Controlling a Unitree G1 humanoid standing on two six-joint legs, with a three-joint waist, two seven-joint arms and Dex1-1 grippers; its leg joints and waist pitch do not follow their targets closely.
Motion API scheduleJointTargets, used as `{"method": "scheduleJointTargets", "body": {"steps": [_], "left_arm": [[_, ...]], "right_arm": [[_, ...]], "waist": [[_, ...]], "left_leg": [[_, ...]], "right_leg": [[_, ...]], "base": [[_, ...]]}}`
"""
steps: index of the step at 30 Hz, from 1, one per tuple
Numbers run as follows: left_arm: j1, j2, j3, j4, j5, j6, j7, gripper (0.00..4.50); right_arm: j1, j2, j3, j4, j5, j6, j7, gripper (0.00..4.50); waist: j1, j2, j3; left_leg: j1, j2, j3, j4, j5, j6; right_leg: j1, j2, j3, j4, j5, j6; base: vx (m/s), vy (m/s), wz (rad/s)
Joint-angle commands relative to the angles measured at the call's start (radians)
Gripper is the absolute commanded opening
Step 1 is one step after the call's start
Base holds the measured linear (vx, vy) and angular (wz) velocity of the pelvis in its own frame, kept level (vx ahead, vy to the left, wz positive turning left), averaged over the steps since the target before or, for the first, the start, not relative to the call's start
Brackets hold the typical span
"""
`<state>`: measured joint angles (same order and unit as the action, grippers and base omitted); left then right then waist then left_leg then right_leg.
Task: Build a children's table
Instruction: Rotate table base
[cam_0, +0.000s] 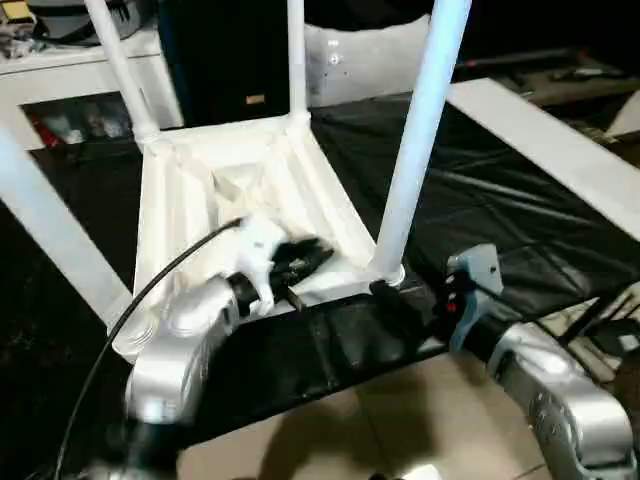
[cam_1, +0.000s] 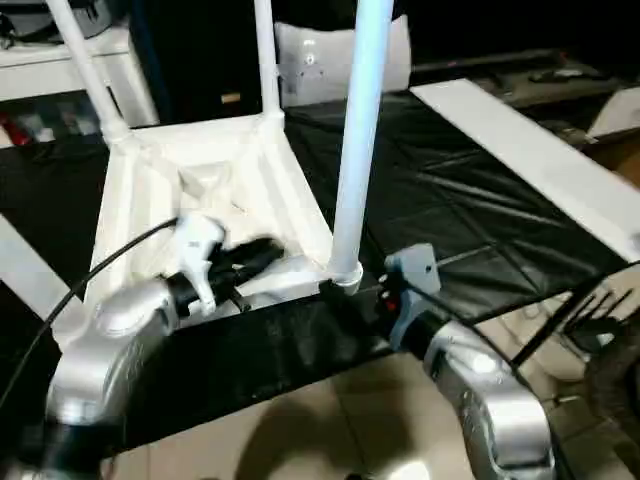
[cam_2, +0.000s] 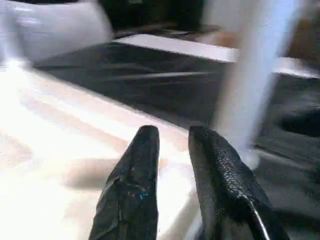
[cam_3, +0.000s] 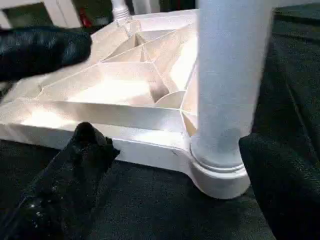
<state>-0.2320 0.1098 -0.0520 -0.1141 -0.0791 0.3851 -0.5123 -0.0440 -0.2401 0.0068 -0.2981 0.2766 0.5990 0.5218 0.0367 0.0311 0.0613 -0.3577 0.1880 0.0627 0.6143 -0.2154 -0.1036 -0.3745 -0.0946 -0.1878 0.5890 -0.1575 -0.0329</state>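
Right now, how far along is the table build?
Mostly done: the table top lies upside down on the black sheet with four legs standing in its corner sockets, including the near leg. Neither hand holds anything; the right hand is open around that leg's base, the left hand over the ribs. Left: flipping it upright.

All four table legs (cam_0: 415, 140) run past the upper or left picture edge, tips unseen. The left gripper (cam_0: 305, 258) covers part of the table top's ribbed underside (cam_0: 250, 180). Items on the background shelf (cam_0: 75, 120) are blurred beyond identification.
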Motion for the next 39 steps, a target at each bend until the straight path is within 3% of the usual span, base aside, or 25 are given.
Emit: {"method": "scheduleJointTargets", "body": {"steps": [1,2,3,4,5,6,7,8,9,10,11,12,13,14,15,16,17,18,21,23,26,29,32,36,39], "left_arm": [[0.015,-0.019,0.018,-0.038,0.06,0.069,0.103,1.15],[0.016,-0.022,0.02,-0.038,0.065,0.083,0.116,1.15],[0.022,-0.023,0.017,-0.038,0.083,0.104,0.148,1.15],[0.03,-0.025,0.019,-0.037,0.092,0.115,0.171,1.15],[0.041,-0.024,0.016,-0.044,0.092,0.119,0.181,1.15],[0.048,-0.024,0.013,-0.051,0.089,0.121,0.186,1.15],[0.058,-0.025,0.009,-0.064,0.087,0.13,0.192,1.15],[0.065,-0.022,0.003,-0.074,0.094,0.128,0.198,1.15],[0.07,-0.023,0.003,-0.079,0.1,0.125,0.204,1.15],[0.076,-0.025,0.003,-0.084,0.105,0.124,0.212,1.15],[0.081,-0.029,0.014,-0.086,0.109,0.121,0.226,1.15],[0.086,-0.028,0.015,-0.089,0.11,0.119,0.226,1.15],[0.089,-0.03,0.018,-0.091,0.106,0.116,0.225,1.15],[0.094,-0.032,0.02,-0.099,0.093,0.119,0.223,1.15],[0.097,-0.03,0.02,-0.104,0.086,0.121,0.218,1.15],[0.097,-0.029,0.019,-0.106,0.083,0.122,0.217,1.15],[0.097,-0.021,0.013,-0.109,0.073,0.128,0.213,1.15],[0.098,-0.018,0.011,-0.11,0.07,0.13,0.212,1.51],[0.116,-0.011,0.001,-0.136,0.034,0.146,0.166,1.66],[0.131,-0.001,-0.006,-0.15,0.022,0.153,0.144,1.81],[0.147,0.035,-0.007,-0.168,-0.011,0.159,0.086,2.12],[0.154,0.095,-0.009,-0.186,-0.032,0.155,0.02,2.42],[0.155,0.138,-0.004,-0.192,-0.046,0.14,-0.024,2.47],[0.176,0.225,0.011,-0.218,-0.098,0.15,-0.13,2.85],[0.204,0.265,0.02,-0.241,-0.152,0.185,-0.189,3.16]], "right_arm": [[-0.024,-0.016,0.015,0.015,-0.022,-0.026,0.003,4.47],[-0.026,-0.018,0.018,0.018,-0.025,-0.03,0.004,4.47],[-0.031,-0.026,0.034,0.03,-0.038,-0.046,0.01,4.47],[-0.035,-0.034,0.049,0.042,-0.056,-0.069,0.014,4.47],[-0.038,-0.041,0.061,0.055,-0.077,-0.093,0.009,4.47],[-0.04,-0.046,0.068,0.063,-0.09,-0.107,0.004,4.47],[-0.042,-0.051,0.071,0.069,-0.089,-0.098,0.004,4.47],[-0.042,-0.048,0.068,0.074,-0.086,-0.099,0.0,4.47],[-0.041,-0.04,0.057,0.081,-0.076,-0.094,-0.003,4.47],[-0.041,-0.032,0.047,0.089,-0.065,-0.09,-0.006,4.47],[-0.048,-0.028,0.033,0.097,-0.043,-0.09,0.01,4.47],[-0.053,-0.023,0.024,0.105,-0.039,-0.148,0.025,4.47],[-0.053,-0.017,0.018,0.107,-0.03,-0.224,0.054,4.47],[-0.043,-0.013,0.015,0.101,-0.016,-0.289,0.082,4.47],[-0.035,-0.014,0.015,0.093,-0.008,-0.269,0.079,4.47],[-0.033,-0.014,0.015,0.09,-0.005,-0.257,0.077,4.47],[-0.034,-0.018,0.022,0.092,-0.016,-0.216,0.046,4.47],[-0.036,-0.021,0.027,0.095,-0.024,-0.219,0.041,4.5],[-0.051,-0.015,0.029,0.104,-0.028,-0.184,0.025,4.5],[-0.06,-0.011,0.027,0.117,-0.031,-0.177,0.02,4.5],[-0.072,-0.01,0.031,0.13,-0.035,-0.168,0.006,4.5],[-0.081,-0.015,0.045,0.13,-0.034,-0.135,-0.009,4.5],[-0.09,-0.017,0.052,0.135,-0.042,-0.118,-0.02,4.5],[-0.138,0.02,0.03,0.189,-0.05,-0.188,-0.047,4.5],[-0.162,0.018,0.014,0.223,-0.056,-0.221,-0.058,4.5]], "waist": [[0.006,-0.019,-0.028],[0.0,-0.03,-0.024],[-0.016,-0.026,-0.032],[-0.014,-0.032,-0.021],[-0.025,-0.002,-0.037],[0.002,0.026,-0.033],[0.005,-0.003,-0.053],[0.007,-0.057,-0.044],[0.03,-0.082,-0.035],[0.036,-0.058,-0.043],[0.047,-0.064,-0.052],[0.083,-0.074,-0.053],[0.099,-0.044,-0.062],[0.077,-0.019,-0.061],[0.064,-0.004,-0.079],[0.063,0.004,-0.081],[0.064,0.006,-0.076],[0.062,-0.001,-0.066],[0.051,-0.011,-0.06],[0.041,-0.021,-0.053],[0.035,-0.029,-0.05],[0.028,-0.034,-0.057],[0.03,-0.032,-0.062],[0.031,-0.027,-0.069],[0.026,-0.028,-0.062]], "left_leg": [[-0.014,0.03,-0.056,-0.116,-0.627,-0.036],[0.027,-0.005,-0.043,-0.061,-0.573,-0.049],[0.083,-0.056,0.017,0.091,-0.394,-0.01],[0.058,-0.046,0.035,0.111,-0.346,0.023],[-0.03,0.01,0.026,0.035,-0.355,0.055],[-0.157,0.053,-0.084,-0.125,-0.523,0.054],[-0.09,0.008,-0.075,-0.08,-0.464,0.059],[-0.078,-0.039,-0.054,-0.017,-0.367,0.059],[-0.047,-0.043,0.003,0.179,-0.118,0.051],[-0.074,-0.041,-0.006,0.215,-0.072,0.051],[-0.098,-0.03,-0.006,0.195,-0.078,0.035],[-0.087,-0.003,0.001,0.131,-0.059,0.061],[-0.059,0.024,0.007,0.039,0.023,0.108],[-0.029,0.045,0.012,-0.027,0.064,0.16],[0.006,0.067,-0.006,-0.028,0.076,0.184],[0.023,0.079,-0.016,-0.031,0.071,0.199],[0.016,0.082,-0.016,-0.036,0.034,0.193],[-0.007,0.058,-0.004,-0.054,-0.107,0.119],[-0.02,0.042,0.007,-0.075,-0.293,0.037],[-0.015,0.034,0.016,-0.082,-0.393,0.015],[-0.012,0.03,0.028,-0.088,-0.372,0.021],[-0.016,0.029,0.034,-0.09,-0.254,0.05],[-0.013,0.028,0.045,-0.09,-0.222,0.071],[-0.016,0.03,0.049,-0.088,-0.137,0.087],[-0.014,0.033,0.054,-0.092,-0.175,0.08]], "right_leg": [[0.037,-0.059,0.047,-0.08,-0.616,-0.047],[0.0,-0.064,0.009,-0.132,-0.761,-0.064],[-0.023,-0.102,-0.09,-0.211,-0.861,-0.134],[0.0,-0.113,-0.134,-0.229,-0.877,-0.134],[0.113,-0.115,-0.159,-0.162,-0.781,-0.021],[0.18,-0.036,0.022,0.139,-0.428,0.032],[0.108,-0.047,0.109,0.121,-0.412,-0.008],[0.068,-0.118,0.109,0.009,-0.671,0.035],[-0.012,-0.245,0.11,-0.148,-0.928,0.119],[0.019,-0.282,0.122,-0.137,-0.91,0.128],[0.036,-0.252,0.182,-0.088,-0.777,0.163],[0.064,-0.23,0.174,-0.071,-0.641,0.011],[0.068,-0.171,0.137,-0.049,-0.416,-0.155],[0.037,-0.057,0.081,0.004,-0.252,-0.19],[0.02,-0.029,0.078,0.033,-0.18,-0.171],[0.01,-0.022,0.085,0.04,-0.129,-0.157],[0.011,-0.033,0.108,0.024,-0.068,-0.143],[0.031,-0.05,0.128,0.005,-0.068,-0.159],[0.051,-0.073,0.136,-0.021,-0.194,-0.143],[0.047,-0.081,0.142,-0.048,-0.37,-0.103],[0.04,-0.086,0.153,-0.074,-0.508,-0.06],[0.043,-0.077,0.155,-0.067,-0.395,-0.076],[0.04,-0.07,0.156,-0.061,-0.34,-0.114],[0.037,-0.065,0.154,-0.043,-0.196,-0.16],[0.036,-0.063,0.154,-0.044,-0.216,-0.174]], "base": [[0.039,-0.11,0.85],[0.039,-0.11,0.85],[-0.006,-0.125,0.64],[0.041,-0.043,0.32],[0.041,-0.043,0.32],[0.088,-0.041,0.27],[0.016,-0.113,0.58],[0.016,-0.113,0.58],[-0.026,-0.081,0.64],[0.003,-0.002,0.36],[0.003,-0.002,0.36],[0.041,0.051,0.16],[0.0,0.098,0.11],[0.0,0.098,0.11],[0.017,0.119,0.12],[0.018,0.095,0.08],[0.018,0.095,0.08],[-0.009,0.087,0.0],[-0.039,0.061,-0.09],[-0.052,0.022,-0.12],[0.0,0.0,0.0],[0.0,0.0,0.0],[0.0,0.0,0.0],[0.0,0.0,0.0],[0.0,0.0,0.0]]}}
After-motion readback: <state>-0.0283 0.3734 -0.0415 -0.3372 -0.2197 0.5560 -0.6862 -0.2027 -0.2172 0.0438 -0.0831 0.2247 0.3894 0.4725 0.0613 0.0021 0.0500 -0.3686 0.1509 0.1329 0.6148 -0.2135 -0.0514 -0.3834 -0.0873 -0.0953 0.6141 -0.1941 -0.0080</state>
